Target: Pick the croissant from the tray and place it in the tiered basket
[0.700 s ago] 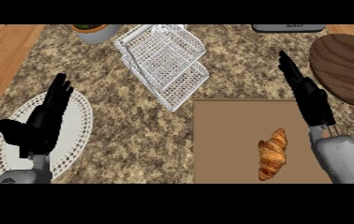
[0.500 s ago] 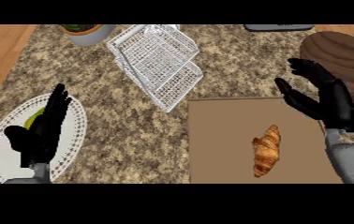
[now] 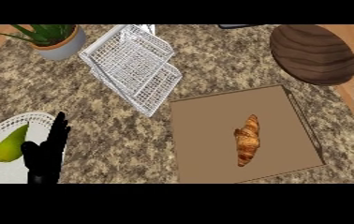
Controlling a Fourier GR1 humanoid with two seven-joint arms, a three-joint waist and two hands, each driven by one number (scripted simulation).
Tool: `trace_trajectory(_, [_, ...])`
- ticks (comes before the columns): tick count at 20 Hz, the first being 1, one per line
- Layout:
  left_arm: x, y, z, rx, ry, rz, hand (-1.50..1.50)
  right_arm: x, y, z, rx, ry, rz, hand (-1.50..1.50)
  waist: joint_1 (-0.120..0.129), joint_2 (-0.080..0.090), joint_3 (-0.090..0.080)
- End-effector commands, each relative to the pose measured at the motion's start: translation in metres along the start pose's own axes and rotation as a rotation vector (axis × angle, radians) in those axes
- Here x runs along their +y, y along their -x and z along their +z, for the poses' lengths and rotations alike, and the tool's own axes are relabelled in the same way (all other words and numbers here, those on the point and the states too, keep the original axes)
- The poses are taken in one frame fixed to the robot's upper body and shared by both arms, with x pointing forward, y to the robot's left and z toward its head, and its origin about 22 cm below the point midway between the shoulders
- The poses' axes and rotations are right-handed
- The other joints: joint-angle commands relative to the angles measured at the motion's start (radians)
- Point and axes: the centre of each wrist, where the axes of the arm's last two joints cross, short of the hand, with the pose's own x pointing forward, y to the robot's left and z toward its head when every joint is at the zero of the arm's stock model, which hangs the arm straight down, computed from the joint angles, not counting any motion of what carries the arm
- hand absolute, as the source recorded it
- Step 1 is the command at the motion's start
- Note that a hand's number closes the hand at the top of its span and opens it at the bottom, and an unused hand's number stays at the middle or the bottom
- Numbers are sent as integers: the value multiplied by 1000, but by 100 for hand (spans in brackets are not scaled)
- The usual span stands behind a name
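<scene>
lying near the middle of the brown tray (image 3: 207, 124), the croissant (image 3: 247, 140) has its long axis running roughly up and down the view, and nothing is touching it. the left hand (image 3: 43, 153) shows at the lower left with fingers straight and pointing up. it holds nothing and rests over the edge of a white plate (image 3: 27, 119) that carries a green fruit (image 3: 12, 143). the right hand is out of view, so its state can't be told.

the tiered basket (image 3: 131, 66) sits up and to the left, well apart from the croissant and near a potted plant (image 3: 59, 42). the pick looks not yet begun.

several things could go wrong from here. a hand coming down off-centre may nudge the croissant across the flat tray instead of closing round it. a grasp near a tapered tip could let it twist out. the carry crosses open counter (image 3: 228, 59) toward the wire shelves, whose rims could catch the fingers. a release over the upper tier's edge might let the pastry roll off onto the stone.
</scene>
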Motion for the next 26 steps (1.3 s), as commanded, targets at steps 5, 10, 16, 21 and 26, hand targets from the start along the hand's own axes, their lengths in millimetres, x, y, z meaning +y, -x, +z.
trace_trajectory(5, [-23, 3, 6, -8, 62, -6, 0, -57, 10, 103, 114, 141, 24, -150, 92, 23, -5])
trace_trajectory(10, [-33, 0, 7, -30, 104, -23, 0, -84, 30, 156, 325, -107, 226, -150, 137, 43, -9])
trace_trajectory(16, [-45, -8, 3, -75, 133, -38, 0, -126, 37, 177, 409, -201, 518, -150, 181, 67, -14])
trace_trajectory(21, [-59, -12, 3, -85, 154, -30, 0, -140, 16, 178, 452, -146, 641, -150, 207, 71, -12])
trace_trajectory(26, [-58, -13, 1, -88, 171, -58, 0, -125, -2, 180, 498, -93, 723, -150, 235, 71, -8])
